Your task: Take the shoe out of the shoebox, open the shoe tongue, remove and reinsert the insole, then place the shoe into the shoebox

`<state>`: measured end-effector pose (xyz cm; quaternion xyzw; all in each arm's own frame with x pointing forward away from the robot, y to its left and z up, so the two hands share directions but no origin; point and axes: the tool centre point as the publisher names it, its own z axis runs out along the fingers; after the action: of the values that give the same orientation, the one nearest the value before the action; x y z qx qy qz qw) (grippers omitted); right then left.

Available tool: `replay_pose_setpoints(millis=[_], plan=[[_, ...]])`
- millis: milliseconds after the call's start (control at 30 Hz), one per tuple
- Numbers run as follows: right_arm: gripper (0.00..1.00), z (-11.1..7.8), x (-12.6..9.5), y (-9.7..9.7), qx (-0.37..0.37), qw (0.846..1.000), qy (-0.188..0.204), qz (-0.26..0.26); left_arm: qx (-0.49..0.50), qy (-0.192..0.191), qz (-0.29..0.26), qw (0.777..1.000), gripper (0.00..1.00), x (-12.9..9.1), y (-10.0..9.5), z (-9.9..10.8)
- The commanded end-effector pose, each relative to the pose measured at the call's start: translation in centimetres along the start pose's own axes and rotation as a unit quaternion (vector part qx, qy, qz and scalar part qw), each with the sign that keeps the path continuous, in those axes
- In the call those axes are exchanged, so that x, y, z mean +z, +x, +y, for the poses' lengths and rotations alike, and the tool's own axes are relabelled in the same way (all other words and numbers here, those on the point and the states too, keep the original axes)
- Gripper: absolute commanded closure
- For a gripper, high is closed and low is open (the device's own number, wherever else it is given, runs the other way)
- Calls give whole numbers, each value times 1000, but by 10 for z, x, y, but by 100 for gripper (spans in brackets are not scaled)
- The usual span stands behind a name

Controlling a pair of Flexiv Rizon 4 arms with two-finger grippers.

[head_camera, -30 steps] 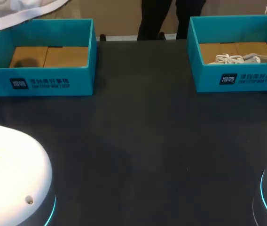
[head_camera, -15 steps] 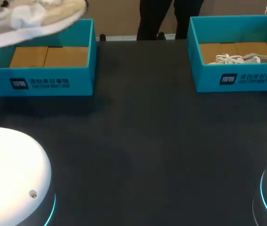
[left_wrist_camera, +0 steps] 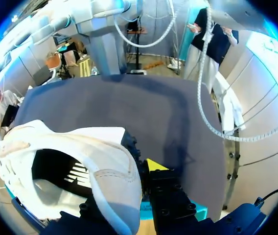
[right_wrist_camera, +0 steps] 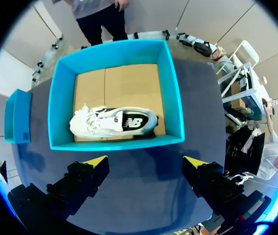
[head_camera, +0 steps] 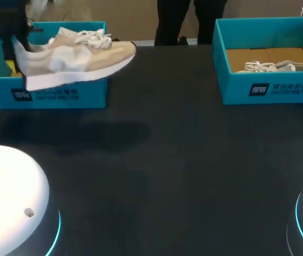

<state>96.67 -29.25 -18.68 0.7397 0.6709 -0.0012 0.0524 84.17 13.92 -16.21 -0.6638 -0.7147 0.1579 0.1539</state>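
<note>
Over the dark surface (head_camera: pixel 183 160), the tan shoe (head_camera: pixel 77 56) has dropped and swung toward the middle since half a second ago. It hangs above the left box (head_camera: pixel 93 93) at the far left corner, toe past the box's right wall. The left fingers (left_wrist_camera: pixel 154 165) grip its heel. The right fingers (right_wrist_camera: pixel 96 161) stand wide before the right box (right_wrist_camera: pixel 114 142) at the far right corner, where a white shoe (right_wrist_camera: pixel 114 121) lies.

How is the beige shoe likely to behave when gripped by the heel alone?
Probably light: the left gripper holds the beige shoe aloft by its heel collar alone. The toe is unsupported, so it may sag or swing. Its loose laces could snag.
</note>
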Motion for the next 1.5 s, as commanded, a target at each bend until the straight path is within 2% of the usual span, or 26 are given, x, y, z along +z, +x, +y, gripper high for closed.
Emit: replay_pose_setpoints(millis=[33,333,400,433,533,633,700,733,967,1433,1500], plan=[[0,-1,0,0,1,1000,-1,-1,1,-303,-2,953,100,9,1,-5],[0,-1,0,0,1,1000,-1,-1,1,-303,-2,953,100,9,1,-5],[0,-1,0,0,1,1000,-1,-1,21,-306,20,952,100,26,-11,-10],[0,-1,0,0,1,1000,-1,-1,29,-291,23,956,100,38,-21,-14],[0,-1,0,0,1,1000,-1,-1,52,-255,22,965,100,57,-39,-19],[0,-1,0,0,1,1000,-1,-1,65,-243,27,967,100,71,-55,-24],[0,-1,0,0,1,1000,-1,-1,65,-245,31,967,100,77,-63,-26],[0,-1,0,0,1,1000,-1,-1,67,-235,32,969,100,83,-71,-28],[0,-1,0,0,1,1000,-1,-1,59,-233,35,970,100,115,-116,-45],[0,-1,0,0,1,1000,-1,-1,59,-233,35,970,100,115,-116,-45],[0,-1,0,0,1,1000,-1,-1,75,-212,33,974,100,127,-126,-47]])
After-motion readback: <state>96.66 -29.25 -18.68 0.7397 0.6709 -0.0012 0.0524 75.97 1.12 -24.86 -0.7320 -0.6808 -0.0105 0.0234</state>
